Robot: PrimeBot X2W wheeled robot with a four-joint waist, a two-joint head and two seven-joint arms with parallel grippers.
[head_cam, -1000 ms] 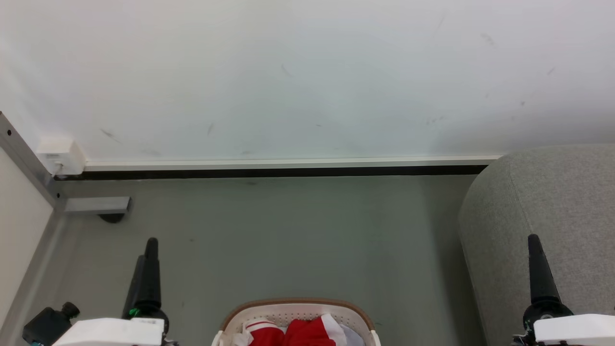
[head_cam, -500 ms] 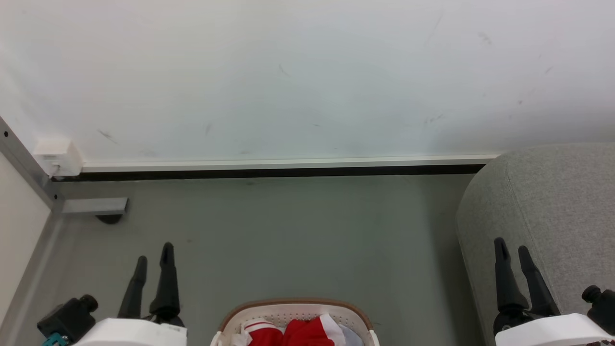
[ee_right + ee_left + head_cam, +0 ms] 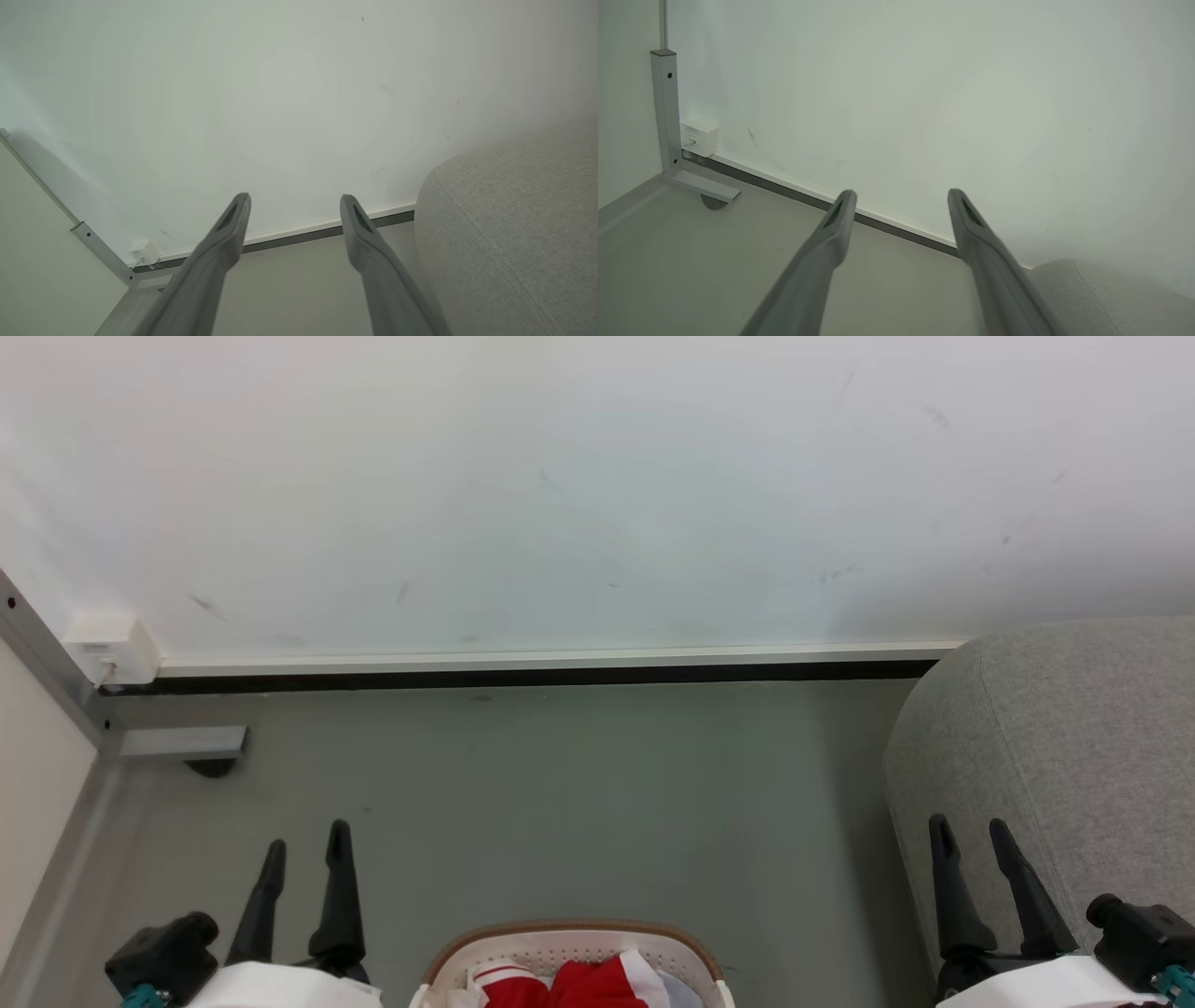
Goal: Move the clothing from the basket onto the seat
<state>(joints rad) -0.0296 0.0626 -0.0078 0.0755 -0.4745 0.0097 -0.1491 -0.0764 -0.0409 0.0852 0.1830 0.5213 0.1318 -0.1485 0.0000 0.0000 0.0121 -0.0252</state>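
The white basket (image 3: 579, 945) with its brown rim peeks in at the bottom middle of the head view, with red and white clothing (image 3: 588, 982) bunched inside. At the right stands the grey seat (image 3: 1074, 747), also in the right wrist view (image 3: 509, 224) and the left wrist view (image 3: 1087, 289). My left gripper (image 3: 306, 849) is open at the lower left, left of the basket, with nothing between its fingers. Open too, my right gripper (image 3: 969, 835) points up in front of the seat's side. Both wrist views show spread, bare fingers (image 3: 831, 233) (image 3: 233, 228).
A white wall (image 3: 597, 485) with a dark skirting strip (image 3: 523, 672) faces me across the grey floor (image 3: 579, 803). At the left corner stand a metal post (image 3: 665, 107) with a floor bracket (image 3: 182, 742) and a small white box (image 3: 110, 646).
Both grippers have turned about their wrists, so each now shows two separate fingers instead of one, and they have drawn lower in the view. The head camera shifted slightly.
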